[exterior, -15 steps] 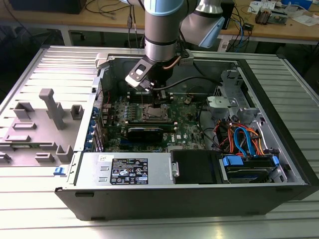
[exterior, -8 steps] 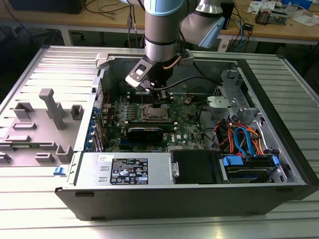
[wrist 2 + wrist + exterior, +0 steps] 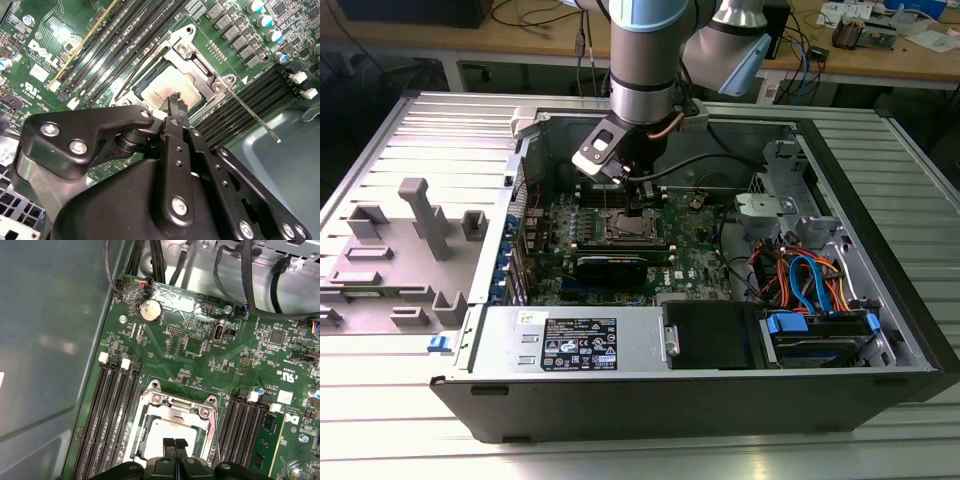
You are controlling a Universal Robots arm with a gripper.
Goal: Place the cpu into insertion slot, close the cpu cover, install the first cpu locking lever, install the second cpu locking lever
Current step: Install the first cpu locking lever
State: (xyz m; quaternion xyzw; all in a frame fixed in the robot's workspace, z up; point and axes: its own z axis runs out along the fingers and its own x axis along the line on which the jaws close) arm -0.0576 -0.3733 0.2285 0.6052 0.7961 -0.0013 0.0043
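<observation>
we see the gripper (image 3: 175,445) with its two fingers shut tight together and nothing between them. the tips are right at the top of the cpu (image 3: 162,87), touching it or just above it; we cannot tell which. the cpu lies flat inside the insertion slot (image 3: 142,437), straight under the fingertips. the cpu cover (image 3: 176,402) looks folded down around the cpu. its window shows the grey top, and its hinge side is just past the fingertips. one thin locking lever (image 3: 255,117) sticks out from the slot's corner beside the fingers. its long rod points away from them, over the black memory slots (image 3: 245,97), and it looks loose, not hooked down. all of this sits inside the open computer case (image 3: 720,400).
</observation>
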